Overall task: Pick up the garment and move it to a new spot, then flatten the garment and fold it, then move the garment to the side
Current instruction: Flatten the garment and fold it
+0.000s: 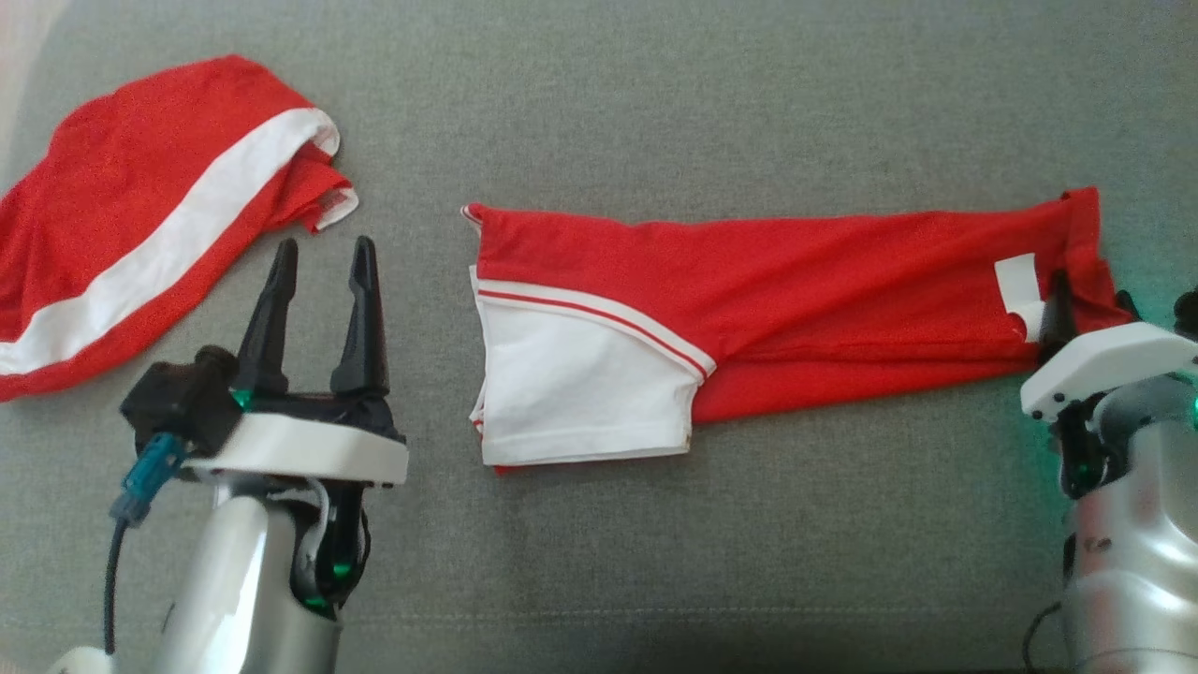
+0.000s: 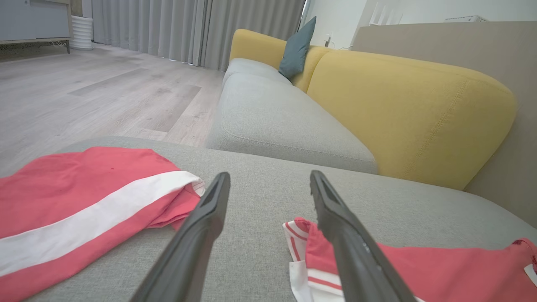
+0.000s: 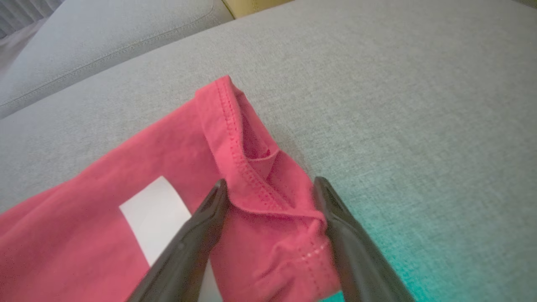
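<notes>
Garment point(image 1: 777, 281), folded into a long strip, lies centre to right of frame on the grey sofa cushion point(image 1: 655, 562); right hand point(image 3: 270, 184) open, straddling its bunched hem, probably to pinch that end for folding; left hand point(image 1: 323, 253) open, empty, lower left.

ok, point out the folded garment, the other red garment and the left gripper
folded garment point(image 1: 842, 281), head view, red body
other red garment point(image 1: 187, 225), head view, white stripe
left gripper point(image 1: 324, 248), head view, between fingertips
</notes>
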{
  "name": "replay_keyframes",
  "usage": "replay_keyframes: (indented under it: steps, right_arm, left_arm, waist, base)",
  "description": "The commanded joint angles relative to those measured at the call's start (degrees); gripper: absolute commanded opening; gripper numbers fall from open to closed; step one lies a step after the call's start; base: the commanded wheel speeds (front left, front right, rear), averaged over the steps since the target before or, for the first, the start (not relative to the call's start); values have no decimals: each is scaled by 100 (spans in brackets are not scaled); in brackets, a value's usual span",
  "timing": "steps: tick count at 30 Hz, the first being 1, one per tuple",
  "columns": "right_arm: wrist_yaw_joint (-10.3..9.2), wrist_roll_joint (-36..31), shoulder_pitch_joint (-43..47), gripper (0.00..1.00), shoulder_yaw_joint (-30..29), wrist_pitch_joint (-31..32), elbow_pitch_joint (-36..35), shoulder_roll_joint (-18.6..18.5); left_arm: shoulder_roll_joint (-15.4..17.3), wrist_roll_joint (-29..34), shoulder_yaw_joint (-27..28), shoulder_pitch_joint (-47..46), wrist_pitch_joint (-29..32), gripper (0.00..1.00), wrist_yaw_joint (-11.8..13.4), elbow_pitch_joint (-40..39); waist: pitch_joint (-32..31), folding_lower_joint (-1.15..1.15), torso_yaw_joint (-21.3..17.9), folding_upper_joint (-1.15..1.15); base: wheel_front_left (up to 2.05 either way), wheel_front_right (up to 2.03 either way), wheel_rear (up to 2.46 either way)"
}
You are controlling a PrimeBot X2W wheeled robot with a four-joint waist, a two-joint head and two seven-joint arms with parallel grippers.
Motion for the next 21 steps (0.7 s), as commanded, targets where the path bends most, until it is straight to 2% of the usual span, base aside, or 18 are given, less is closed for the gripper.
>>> replay_keyframes:
  steps: [1,5,10,11,12,17,21]
  right_arm:
    - [-4,-51,-198,100,53,1,-101,-12]
    - [-4,-110,-364,100,-167,28,158,-12]
    - [-4,52,-503,100,-152,64,511,-12]
    - [-4,78,-518,66,-123,63,562,-12]
    - [-4,89,-530,0,-100,56,592,-12]
    - [-4,-178,-492,0,-290,-5,394,-12]
    - [-4,-611,-364,0,-698,129,2,-37]
  left_arm:
    - [22,54,247,-217,-29,100,-16,-176]
    - [16,69,312,-283,-29,100,-52,-177]
    - [14,23,333,-348,-29,100,-53,-183]
    - [14,16,341,-358,-29,100,-49,-183]
    - [14,10,349,-368,-29,100,-46,-181]
    - [14,7,392,-371,-29,100,-50,-160]
    - [13,1,405,-331,-29,100,-51,-161]
  waist:
    - [87,-1,15,0]
    - [222,-1,1,0]
    - [309,-1,-45,0]
    - [315,-1,-61,0]
    - [315,-1,-77,0]
    - [216,-1,-176,0]
    - [99,-1,-237,0]
  base:
    - [0,0,0]
    - [0,0,0]
    - [0,0,0]
    - [0,0,0]
    - [0,0,0]
    - [0,0,0]
    - [0,0,0]
